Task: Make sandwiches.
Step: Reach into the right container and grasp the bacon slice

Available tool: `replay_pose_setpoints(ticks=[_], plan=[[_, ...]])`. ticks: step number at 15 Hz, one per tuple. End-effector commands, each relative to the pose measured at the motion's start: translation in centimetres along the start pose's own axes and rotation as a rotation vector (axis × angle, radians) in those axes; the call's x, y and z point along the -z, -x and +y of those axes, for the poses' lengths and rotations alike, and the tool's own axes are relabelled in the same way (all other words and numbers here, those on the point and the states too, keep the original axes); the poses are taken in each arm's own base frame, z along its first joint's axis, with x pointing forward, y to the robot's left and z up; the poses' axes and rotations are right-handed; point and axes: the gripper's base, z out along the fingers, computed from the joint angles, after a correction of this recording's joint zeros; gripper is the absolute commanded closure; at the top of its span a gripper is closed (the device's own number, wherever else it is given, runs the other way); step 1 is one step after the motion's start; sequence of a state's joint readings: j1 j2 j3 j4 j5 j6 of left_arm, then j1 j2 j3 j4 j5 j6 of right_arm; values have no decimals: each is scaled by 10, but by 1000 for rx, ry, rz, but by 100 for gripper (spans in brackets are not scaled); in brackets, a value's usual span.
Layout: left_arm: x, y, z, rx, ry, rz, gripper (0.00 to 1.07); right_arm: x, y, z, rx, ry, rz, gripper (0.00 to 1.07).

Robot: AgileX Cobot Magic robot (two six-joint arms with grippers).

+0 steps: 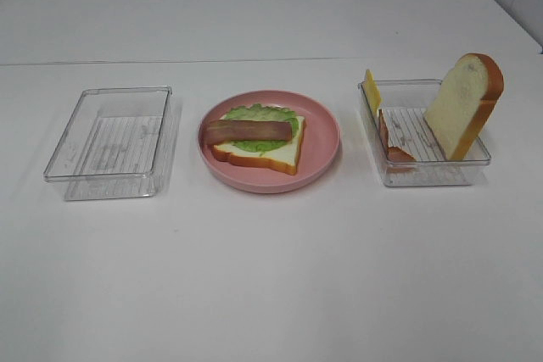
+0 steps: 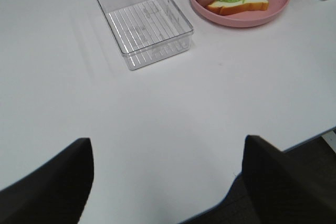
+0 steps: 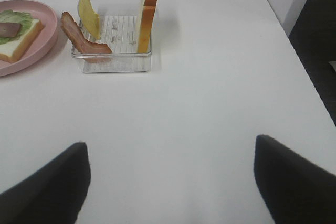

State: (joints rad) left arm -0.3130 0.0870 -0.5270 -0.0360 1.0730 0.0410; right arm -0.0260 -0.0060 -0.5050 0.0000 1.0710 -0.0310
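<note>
The left gripper (image 2: 167,142) and the right gripper (image 3: 170,142) both hang wide open, jaws spread, gripping nothing.

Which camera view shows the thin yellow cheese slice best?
The right wrist view: the thin yellow cheese slice appears large and unhidden, upright at the wall of the clear plastic tray. The exterior high view shows it small; the left wrist view does not show it.

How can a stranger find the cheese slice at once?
Look at the clear tray to the right of the pink plate. The cheese slice leans on its wall nearest that plate. It is the only thin yellow piece there, beside reddish bacon and thick bread.
</note>
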Motion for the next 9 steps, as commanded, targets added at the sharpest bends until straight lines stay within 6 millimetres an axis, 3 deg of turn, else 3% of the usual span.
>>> replay_pose_setpoints(ticks=[1, 5, 6, 8, 9], plan=[[-1, -6, 2, -14, 20, -36, 32, 1, 2, 0, 1, -7, -21, 27], [-1, -6, 2, -15, 22, -38, 32, -6, 40, 3, -46, 36, -31, 28], [-1, -7, 2, -15, 23, -42, 32, -20, 75, 7, -90, 105, 42, 28], [0, -7, 2, -15, 23, -45, 32, -39, 116, 14, -107, 199, 129, 29], [1, -7, 2, -15, 23, -51, 32, -47, 124, 16, -99, 220, 159, 29]])
